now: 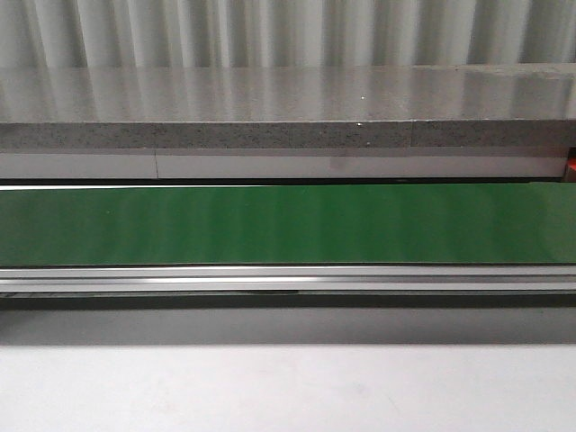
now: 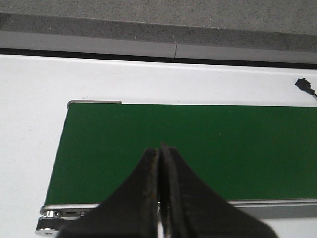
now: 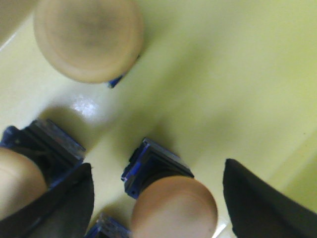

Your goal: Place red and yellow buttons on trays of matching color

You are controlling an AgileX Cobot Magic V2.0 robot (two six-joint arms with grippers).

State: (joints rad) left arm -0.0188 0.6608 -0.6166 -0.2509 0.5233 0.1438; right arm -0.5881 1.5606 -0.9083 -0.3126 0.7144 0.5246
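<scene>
In the right wrist view my right gripper [image 3: 157, 168] hangs open just above the yellow tray [image 3: 233, 79]. A yellow button [image 3: 173, 208] with a blue base lies on the tray between the fingers, with a gap on each side. At least three more buttons rest on the same tray, one farther off [image 3: 89, 37] and one beside the finger [image 3: 17, 181]. My left gripper [image 2: 161, 148] is shut with nothing in it, over the near edge of the green belt [image 2: 198, 144]. Red buttons and a red tray are out of view. Neither gripper shows in the front view.
The green conveyor belt [image 1: 288, 225] runs across the front view with a metal rail [image 1: 288, 277] along its near side. A grey stone ledge [image 1: 288, 135] stands behind it. A black cable plug [image 2: 303, 84] lies on the white table beyond the belt.
</scene>
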